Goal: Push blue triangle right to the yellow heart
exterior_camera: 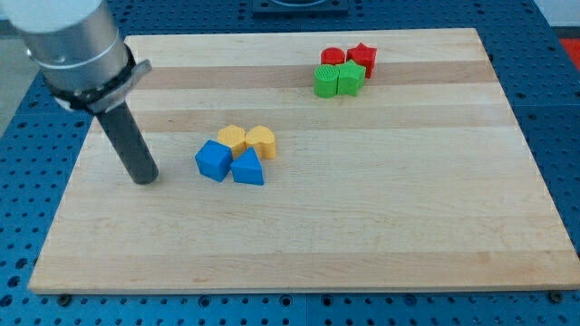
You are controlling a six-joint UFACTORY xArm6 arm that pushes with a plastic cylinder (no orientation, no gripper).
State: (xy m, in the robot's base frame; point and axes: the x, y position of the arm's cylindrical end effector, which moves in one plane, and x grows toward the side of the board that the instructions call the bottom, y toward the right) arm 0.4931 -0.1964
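Observation:
The blue triangle [247, 169] lies left of the board's middle, touching a blue cube [214, 160] on its left. Right above it sit two yellow blocks: the yellow heart [261, 141] and a yellow hexagonal block [232, 139] to its left. The triangle's top touches or nearly touches the heart's lower edge. My tip [145, 179] rests on the board to the left of this cluster, a short gap away from the blue cube, touching no block.
Near the view's top right stand two red blocks [333, 57] [362, 58] and, below them, two green blocks [326, 80] [351, 78], packed together. The wooden board [381, 226] lies on a blue perforated table.

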